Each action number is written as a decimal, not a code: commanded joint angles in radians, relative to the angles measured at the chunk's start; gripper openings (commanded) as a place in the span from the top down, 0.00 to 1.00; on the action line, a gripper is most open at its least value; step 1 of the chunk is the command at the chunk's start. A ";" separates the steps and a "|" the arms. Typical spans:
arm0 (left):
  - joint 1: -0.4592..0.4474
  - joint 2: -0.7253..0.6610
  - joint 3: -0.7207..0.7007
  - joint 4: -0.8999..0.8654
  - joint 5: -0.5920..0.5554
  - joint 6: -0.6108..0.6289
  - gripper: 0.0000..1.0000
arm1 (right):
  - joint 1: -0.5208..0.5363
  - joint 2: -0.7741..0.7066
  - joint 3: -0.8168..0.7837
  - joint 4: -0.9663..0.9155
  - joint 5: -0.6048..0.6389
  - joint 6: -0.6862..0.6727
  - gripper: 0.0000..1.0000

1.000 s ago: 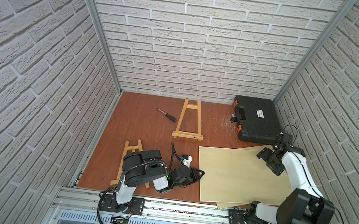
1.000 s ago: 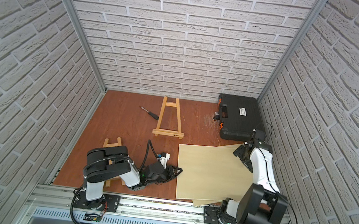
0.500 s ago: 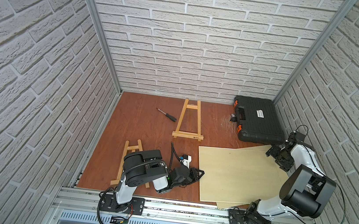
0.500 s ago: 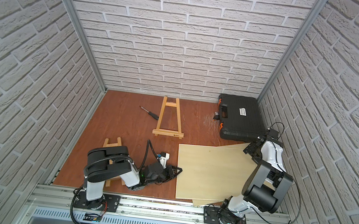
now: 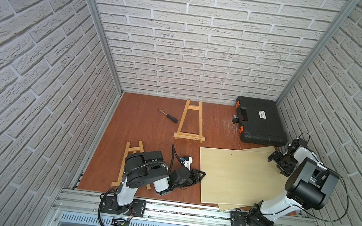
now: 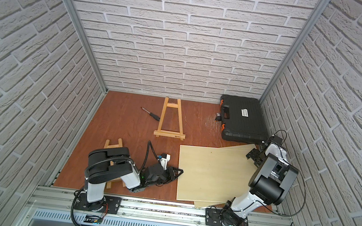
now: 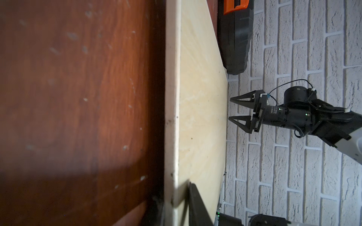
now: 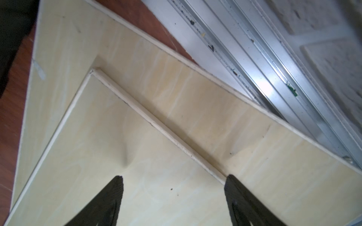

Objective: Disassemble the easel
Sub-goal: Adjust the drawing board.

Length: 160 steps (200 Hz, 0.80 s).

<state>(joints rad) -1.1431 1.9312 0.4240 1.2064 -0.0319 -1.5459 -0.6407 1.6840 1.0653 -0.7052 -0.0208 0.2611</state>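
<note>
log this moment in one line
left gripper shut on top board edge | right gripper open over top board | far easel untouched | screwdriver lying beside it

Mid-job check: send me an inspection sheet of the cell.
Surface: reddish wooden table, scratched at back right.
Job's things: one easel flat at the back, screwdriver beside it; second easel partly under the left arm.
Clutter: two stacked plywood boards; closed black tool case.
Grippers: left gripper shut at the top board edge; right gripper open above the boards.
Cables: black cable looping by the left arm; thin cable trailing off the right arm.
Surroundings: brick-pattern walls, aluminium front rail.
</note>
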 commanded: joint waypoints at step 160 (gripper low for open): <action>0.022 0.045 0.098 -0.152 0.056 0.089 1.00 | 0.074 0.009 -0.032 0.117 -0.276 -0.003 0.24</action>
<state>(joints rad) -1.1130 1.9396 0.4744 1.1526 -0.0128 -1.5341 -0.6140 1.6966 1.0283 -0.5179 -0.1379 0.2321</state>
